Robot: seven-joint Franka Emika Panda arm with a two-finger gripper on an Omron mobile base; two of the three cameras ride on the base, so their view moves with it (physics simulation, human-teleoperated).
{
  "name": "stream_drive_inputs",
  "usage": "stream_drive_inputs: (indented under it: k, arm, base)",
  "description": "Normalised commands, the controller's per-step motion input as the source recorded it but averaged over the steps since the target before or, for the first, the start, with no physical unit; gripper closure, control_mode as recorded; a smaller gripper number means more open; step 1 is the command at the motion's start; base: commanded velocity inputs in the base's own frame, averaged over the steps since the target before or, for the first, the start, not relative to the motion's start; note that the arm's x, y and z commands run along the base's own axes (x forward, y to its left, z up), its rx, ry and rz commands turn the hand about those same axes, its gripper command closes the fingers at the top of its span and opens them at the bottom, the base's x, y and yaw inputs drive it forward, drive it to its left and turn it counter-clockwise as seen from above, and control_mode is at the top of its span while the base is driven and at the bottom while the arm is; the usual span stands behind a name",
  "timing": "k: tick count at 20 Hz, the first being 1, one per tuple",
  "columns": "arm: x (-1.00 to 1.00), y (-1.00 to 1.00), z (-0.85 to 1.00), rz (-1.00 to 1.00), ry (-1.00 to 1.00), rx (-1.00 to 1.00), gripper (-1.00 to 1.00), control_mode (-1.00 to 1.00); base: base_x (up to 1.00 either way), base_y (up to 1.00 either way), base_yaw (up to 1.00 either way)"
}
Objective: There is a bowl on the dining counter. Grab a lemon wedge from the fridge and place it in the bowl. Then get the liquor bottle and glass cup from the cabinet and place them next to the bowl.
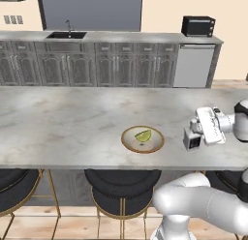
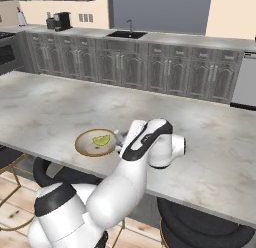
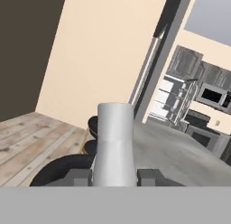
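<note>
The gripper (image 1: 191, 139) is lying on its side, low over the dining counter (image 1: 72, 123), with its jaws pinched on something. In the hand view a pale grey-white cylinder looks upright between the two finger tips (image 3: 81, 177). I read it as the white neck of the liquor bottle (image 3: 116, 142). I can't make out the dark body, so take that ID with a grain of salt.

What matters for the next move, in the left base view:
- The bowl (image 1: 125, 137) sits on the same counter, near the front edge. It's off to the left of the gripper, more or less the way the fingers point, with a strip of bare marble between them.
- The lemon wedge (image 1: 143, 135) is already in the bowl.
- The bottle's long axis is roughly horizontal. My guess is it needs turning upright, then lowering onto that bare strip beside the bowl, staying clear of the rim.

There's only one arm, so no choice of hand.

No writing is readable anywhere. The label's "T" isn't facing any camera, and the black toaster oven (image 1: 198, 26) on the back counter shows no brand.
</note>
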Motion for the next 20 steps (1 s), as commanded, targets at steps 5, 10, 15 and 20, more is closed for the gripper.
stream_drive_inputs:
  k: [5,10,15,20]
  arm:
    - [0.15,0.00,-0.14,0.08,0.05,0.27,1.00,-1.00]
    - [0.29,0.00,-0.20,0.03,0.04,0.08,1.00,-1.00]
    - [0.15,0.00,-0.19,0.00,0.00,-0.06,1.00,-1.00]
    - [0.06,0.00,-0.19,0.00,0.00,-0.12,1.00,-1.00]
  base:
    - [0.00,0.00,0.00]
    - [0.00,0.00,0.00]
    - [0.00,0.00,0.00]
    - [0.00,0.00,0.00]
